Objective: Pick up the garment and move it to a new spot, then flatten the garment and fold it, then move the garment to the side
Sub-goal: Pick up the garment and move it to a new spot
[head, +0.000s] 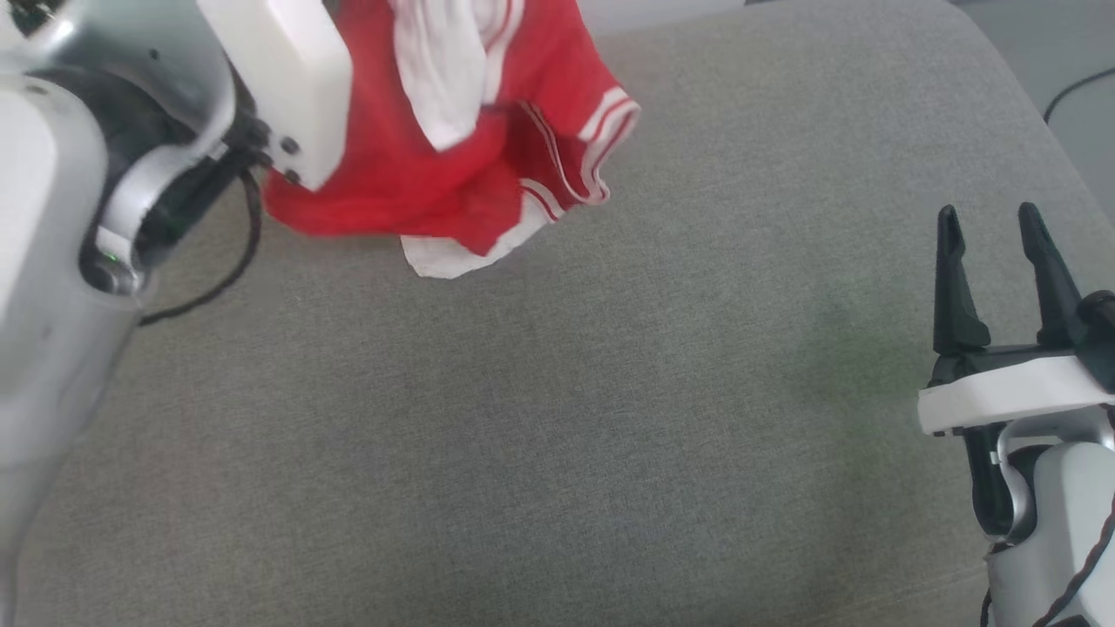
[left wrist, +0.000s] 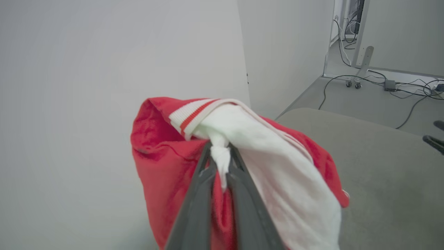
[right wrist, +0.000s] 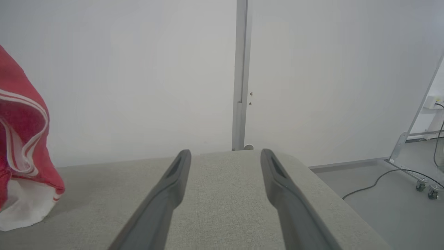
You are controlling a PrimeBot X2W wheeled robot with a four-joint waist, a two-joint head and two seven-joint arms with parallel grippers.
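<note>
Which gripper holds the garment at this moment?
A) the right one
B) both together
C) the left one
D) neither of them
C: the left gripper is shut on a bunch of the garment, while the right gripper stands open, apart from it, with nothing between its fingers.

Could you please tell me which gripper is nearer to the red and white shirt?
Left. The left gripper is shut on a white fold of the garment. The right gripper stands open, apart from it, off to its right above the grey cushion.
</note>
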